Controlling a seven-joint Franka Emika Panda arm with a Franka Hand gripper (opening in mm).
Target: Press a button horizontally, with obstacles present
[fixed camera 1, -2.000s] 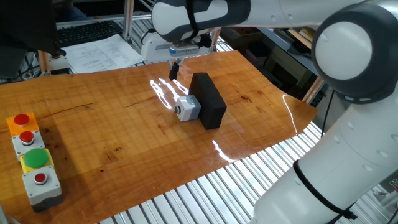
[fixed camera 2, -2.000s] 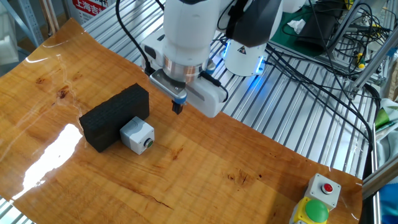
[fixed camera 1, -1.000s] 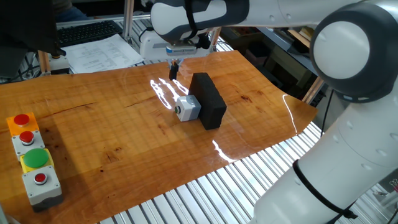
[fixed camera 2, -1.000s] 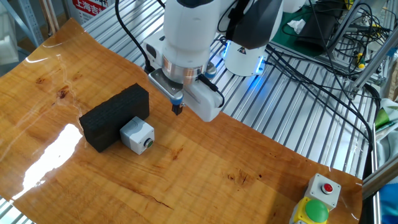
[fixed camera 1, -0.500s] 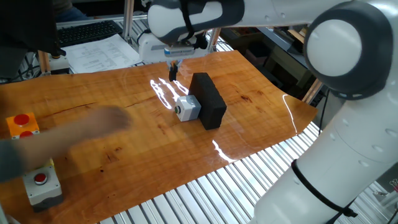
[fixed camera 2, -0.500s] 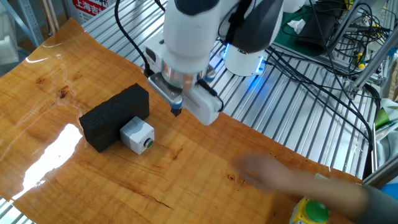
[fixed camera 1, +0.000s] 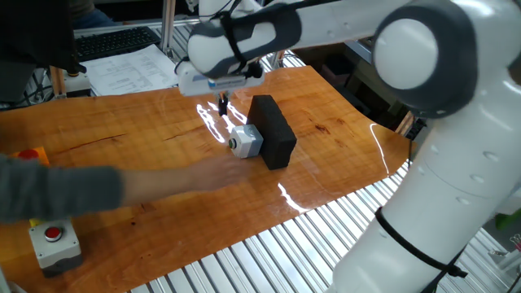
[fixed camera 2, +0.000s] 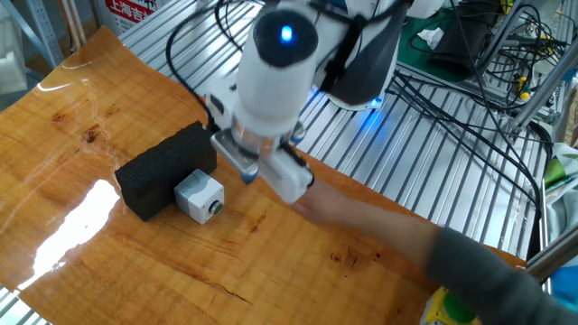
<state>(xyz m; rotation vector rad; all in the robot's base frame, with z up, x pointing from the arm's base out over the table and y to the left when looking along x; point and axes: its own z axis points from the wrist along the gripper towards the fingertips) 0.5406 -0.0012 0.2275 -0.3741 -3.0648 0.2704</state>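
Note:
The button [fixed camera 1: 245, 142] is a small light-grey cube with a round dark face, and it stands against the black block [fixed camera 1: 273, 130]. In the other fixed view the cube [fixed camera 2: 200, 196] shows its button facing the front right, with the block [fixed camera 2: 167, 169] behind it. My gripper [fixed camera 1: 222, 105] hangs just behind and left of the cube, well above the table. Its fingers read as one thin dark tip with no gap, holding nothing. In the other fixed view the gripper [fixed camera 2: 249, 174] is motion-blurred, right of the cube and apart from it.
A person's blurred arm [fixed camera 1: 122, 189] reaches over the table from the left, its hand close in front of the cube. It also shows in the other fixed view [fixed camera 2: 397, 236]. A grey box with a red button [fixed camera 1: 54, 241] and an orange box [fixed camera 1: 31, 154] stand at the left.
My gripper has moved lower and further toward the cube's button side. A person's arm has reached across the table toward the cube and covers the yellow box with the green button.

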